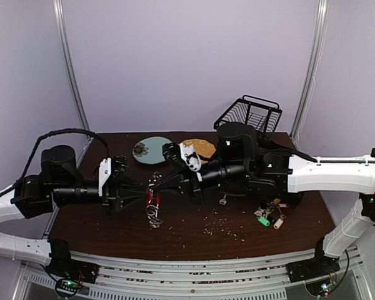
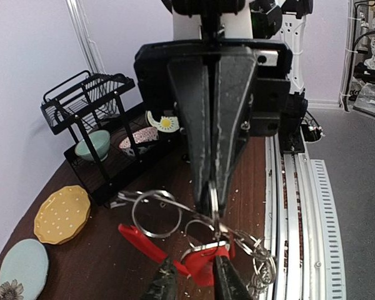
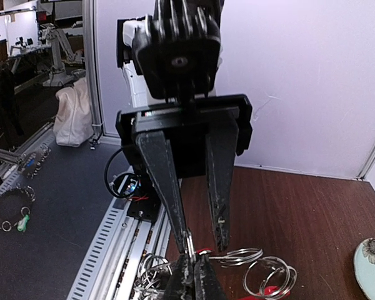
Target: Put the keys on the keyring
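**Top external: both grippers meeting over the keyring at table centre**

Top external: keyring (image 1: 152, 201) held mid-table between left gripper (image 1: 139, 196) and right gripper (image 1: 159, 184). One loose key (image 1: 223, 200) lying apart, to the right. Tagged bunch (image 1: 270, 214) near right edge. Rack (image 1: 249, 116) at far right corner; open wood toward near edge.

Left wrist: fingers (image 2: 167, 282) narrowed onto red sleeve (image 2: 194, 259). Rack holding bowls (image 2: 92, 144).

Right wrist: pincer pinched on a ring; left gripper's jaws spread a little.

dark table (image 1: 194, 240), plates (image 1: 152, 150), rack (image 1: 249, 116), crumbs (image 1: 222, 222)
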